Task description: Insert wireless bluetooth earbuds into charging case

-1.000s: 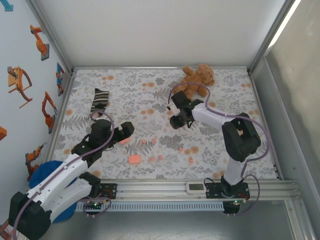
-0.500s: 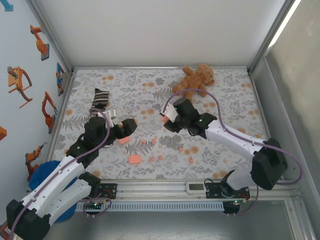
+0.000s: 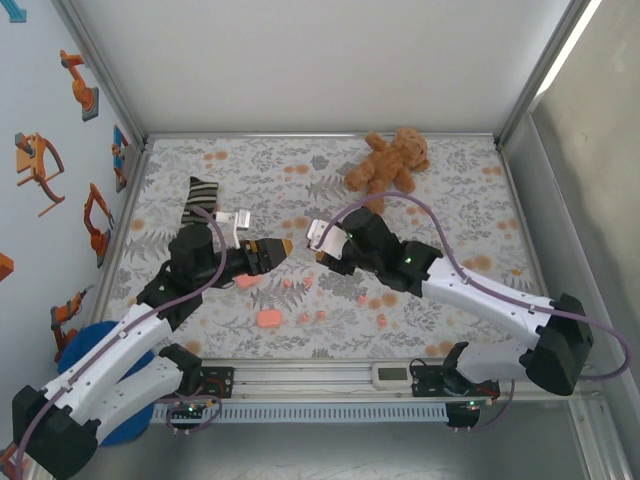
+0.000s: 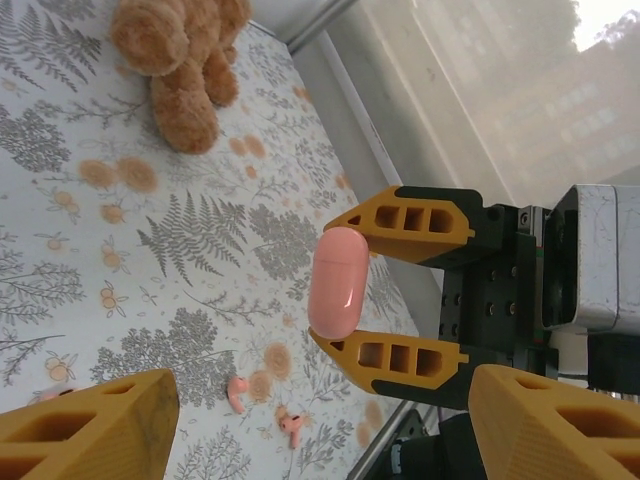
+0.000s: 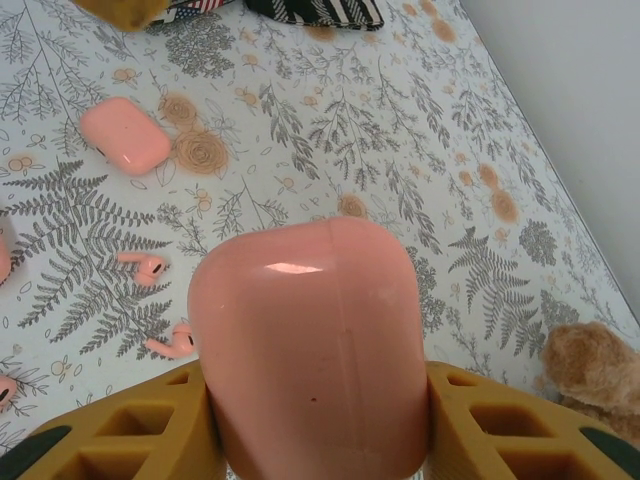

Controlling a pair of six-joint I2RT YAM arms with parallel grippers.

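Note:
A closed pink charging case (image 5: 310, 340) is pinched upright in my shut right gripper (image 5: 315, 400), which hovers over the middle of the cloth (image 3: 328, 250). The left wrist view shows that same case (image 4: 338, 282) between two orange fingers (image 4: 410, 225). My left gripper (image 3: 272, 252) faces it from the left, open and holding nothing (image 4: 325, 395). Several tiny pink earbuds lie loose on the cloth, among them one earbud (image 3: 290, 283), a second (image 3: 362, 298) and a third (image 5: 142, 266). Two more pink cases rest on the cloth, one (image 3: 248, 282) near the left gripper and another (image 3: 268, 318) closer to the front.
A brown teddy bear (image 3: 390, 160) lies at the back right and a striped sock (image 3: 198, 200) at the back left. The floral cloth (image 3: 450, 190) covers the table inside a metal frame. A blue bin (image 3: 80, 350) stands off the table's left front corner.
The right gripper has carried its case leftward to the middle as the arm stretched out. The left gripper has risen off the cloth and swung right to face it.

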